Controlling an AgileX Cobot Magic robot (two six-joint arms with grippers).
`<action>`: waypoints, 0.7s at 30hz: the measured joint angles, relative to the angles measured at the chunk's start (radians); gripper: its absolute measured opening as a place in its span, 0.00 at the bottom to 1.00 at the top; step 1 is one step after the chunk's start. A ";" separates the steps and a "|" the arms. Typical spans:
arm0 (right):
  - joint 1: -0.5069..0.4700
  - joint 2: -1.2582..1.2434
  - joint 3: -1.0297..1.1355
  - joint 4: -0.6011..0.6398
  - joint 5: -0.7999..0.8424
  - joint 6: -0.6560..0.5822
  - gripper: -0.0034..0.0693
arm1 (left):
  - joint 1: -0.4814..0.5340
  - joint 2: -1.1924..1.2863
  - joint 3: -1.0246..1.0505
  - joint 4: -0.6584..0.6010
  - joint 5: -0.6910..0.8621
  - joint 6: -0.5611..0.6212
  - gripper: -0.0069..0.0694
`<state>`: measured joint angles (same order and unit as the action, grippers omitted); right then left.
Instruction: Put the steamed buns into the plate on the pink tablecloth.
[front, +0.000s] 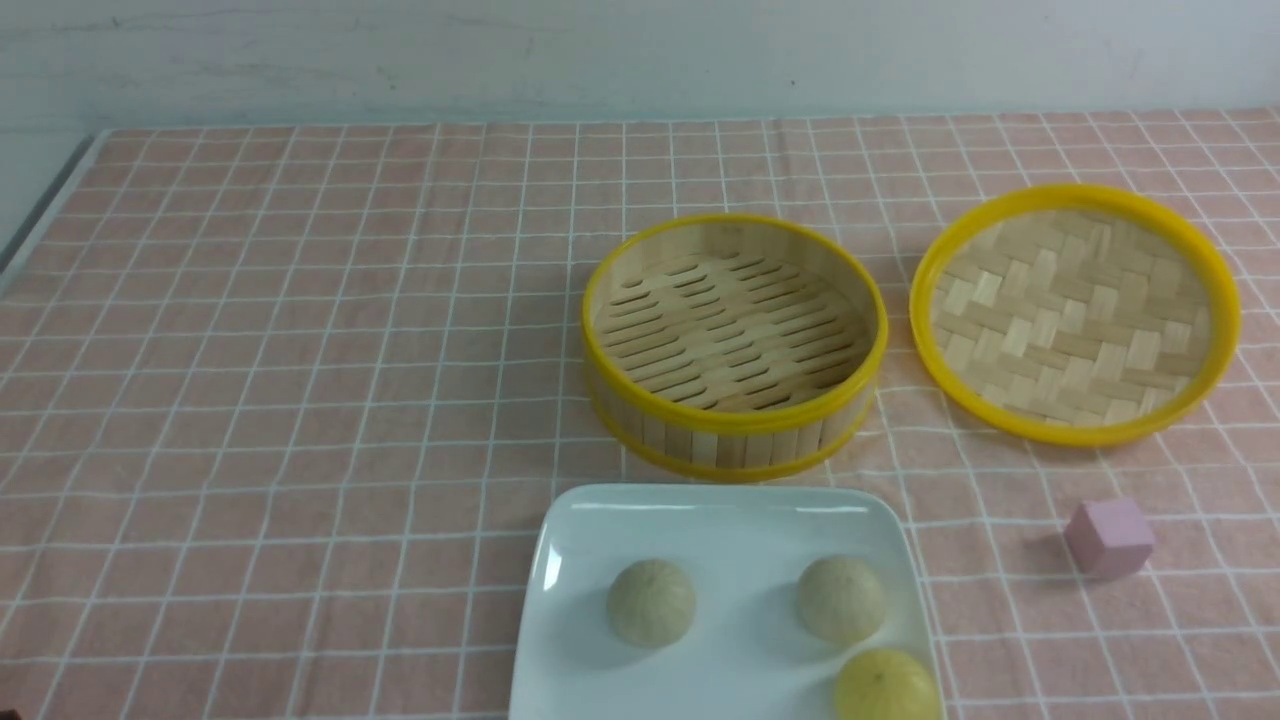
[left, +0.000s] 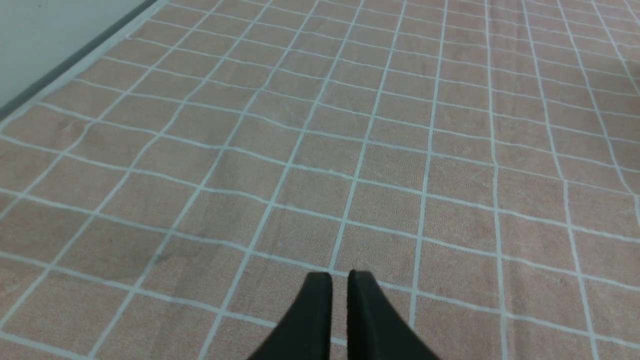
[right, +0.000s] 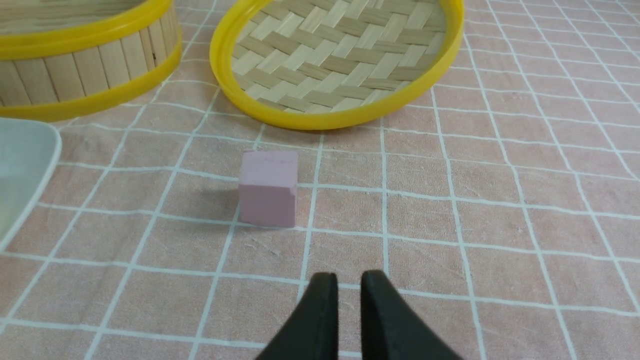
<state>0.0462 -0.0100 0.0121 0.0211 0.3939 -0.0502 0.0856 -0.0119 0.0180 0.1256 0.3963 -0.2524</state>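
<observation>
glossy white rounded-square plate (front: 600, 690): near edge cut off by front view's bottom | bright yellow ball (front: 886, 686): lower part cut off there too | yellow-rimmed round bamboo steamer (right: 95, 55): only partly inside right wrist view | yellow-rimmed woven bamboo lid (right: 335, 60): far rim cropped in right wrist view

Left claw (left: 340, 277): two fingers, black to dark grey, matte in appearance. Each finger narrows toward its tip, and the ends of the tips are squared off. Right claw (right: 349, 279): same dark colour, same tapering pair of fingers, blunt at the ends. Tablecloth detail behind both claws' tips is clear.
</observation>
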 joint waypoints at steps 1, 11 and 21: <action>0.000 0.000 0.000 0.000 0.000 0.000 0.19 | 0.000 0.000 0.000 0.001 0.000 0.000 0.20; 0.000 0.000 0.000 0.000 0.000 0.000 0.20 | 0.000 0.000 0.001 0.004 -0.004 0.000 0.21; 0.000 0.000 0.000 0.000 0.000 0.000 0.21 | 0.000 0.000 0.001 0.004 -0.004 0.000 0.22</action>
<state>0.0462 -0.0100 0.0121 0.0211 0.3939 -0.0502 0.0856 -0.0119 0.0192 0.1295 0.3924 -0.2524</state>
